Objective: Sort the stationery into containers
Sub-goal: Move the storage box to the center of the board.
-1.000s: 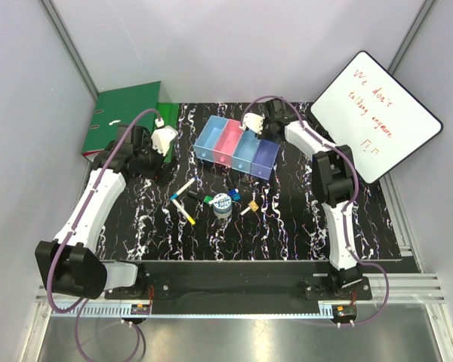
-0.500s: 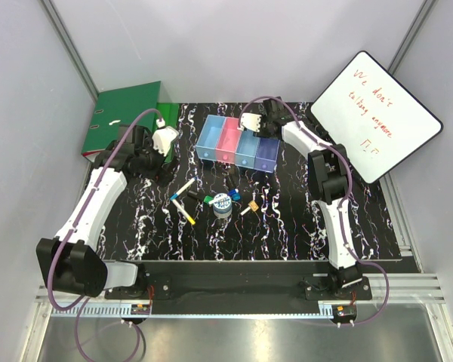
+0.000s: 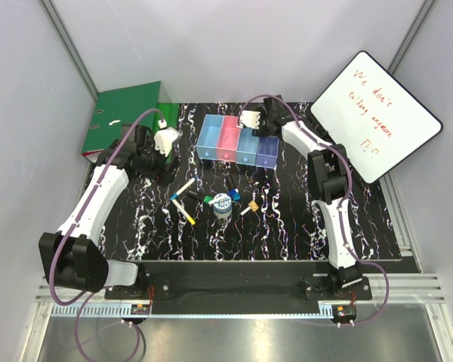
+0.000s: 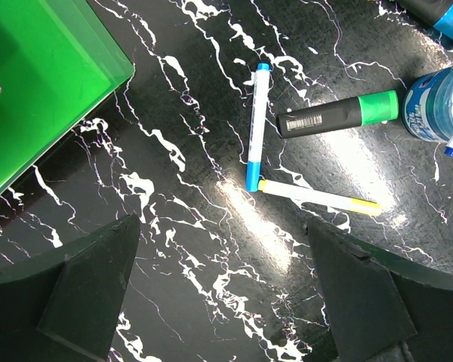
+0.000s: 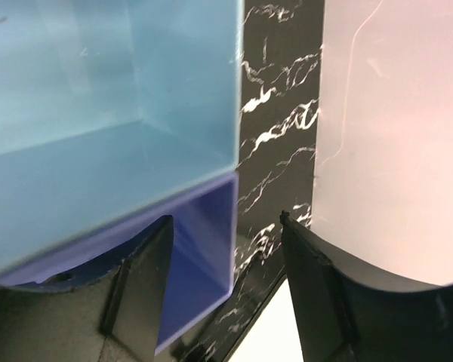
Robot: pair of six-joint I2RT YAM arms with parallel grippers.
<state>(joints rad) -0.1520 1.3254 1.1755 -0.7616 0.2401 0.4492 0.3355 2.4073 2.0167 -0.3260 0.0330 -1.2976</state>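
- saw green binders [image 3: 124, 121] at the far left corner of the mat [image 3: 287, 226] and a whiteboard [image 3: 377, 113] propped at the far right, both apart from the bins.
- found the bins [image 3: 238, 143] joined in a row at the mat's far middle: light blue, pink, blue, purple, left to right.
- noted only bare plastic inside the blue bin [image 5: 113, 113] and purple bin [image 5: 204, 249].
- found the right gripper [image 5: 225, 226] with jaws apart, holding nothing, the purple bin's corner between them; could not tell whether touching.
- found the left gripper [image 4: 223, 226] spread wide, holding nothing, over the mat beside the binders.
- saw the stationery [image 3: 219, 200] scattered mid-mat, near side of the bins: blue-capped marker [image 4: 255, 128] and yellow marker [image 4: 317, 197] with ends just beside each other, green-capped black pen [image 4: 340, 113] near, tape roll [image 4: 438, 102] at its capped end.
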